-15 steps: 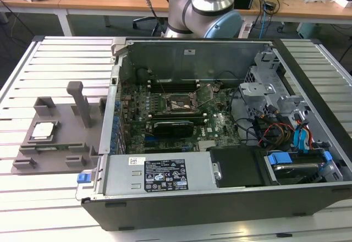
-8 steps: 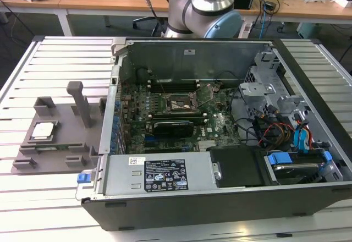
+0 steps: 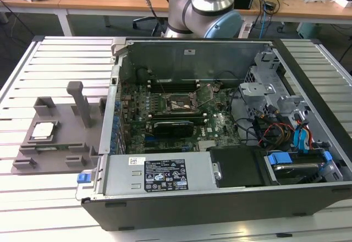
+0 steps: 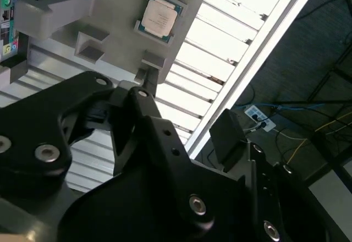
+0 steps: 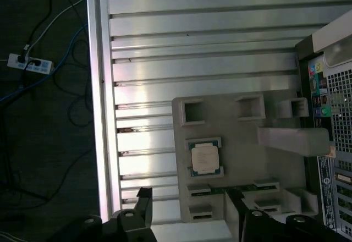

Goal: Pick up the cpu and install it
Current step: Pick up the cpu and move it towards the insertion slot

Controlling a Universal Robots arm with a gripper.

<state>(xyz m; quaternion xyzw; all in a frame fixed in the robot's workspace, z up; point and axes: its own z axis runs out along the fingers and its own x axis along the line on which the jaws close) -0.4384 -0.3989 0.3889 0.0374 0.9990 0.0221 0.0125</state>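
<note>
One hand point(image 5: 188, 193): hanging above the tray in the first wrist view, its two black fingers point(image 5: 144, 198) standing wide apart and gripping nothing.
cpu point(image 5: 204, 158): lying flat, silvery top up, in a square recess of the tray, clear of the fingers.
tray point(image 5: 242, 154): grey, sitting on the bench just beside the case; its tall post point(image 3: 82, 103) is rising between the cpu and the case.
bench point(image 5: 192, 44): slatted metal, carrying tray and case.
case point(image 3: 220, 198): lying open, motherboard facing up, its socket point(image 3: 177, 105) sitting well apart from the cpu.
floor: cables and a power strip point(image 5: 28, 63) lying beside the bench.
</note>
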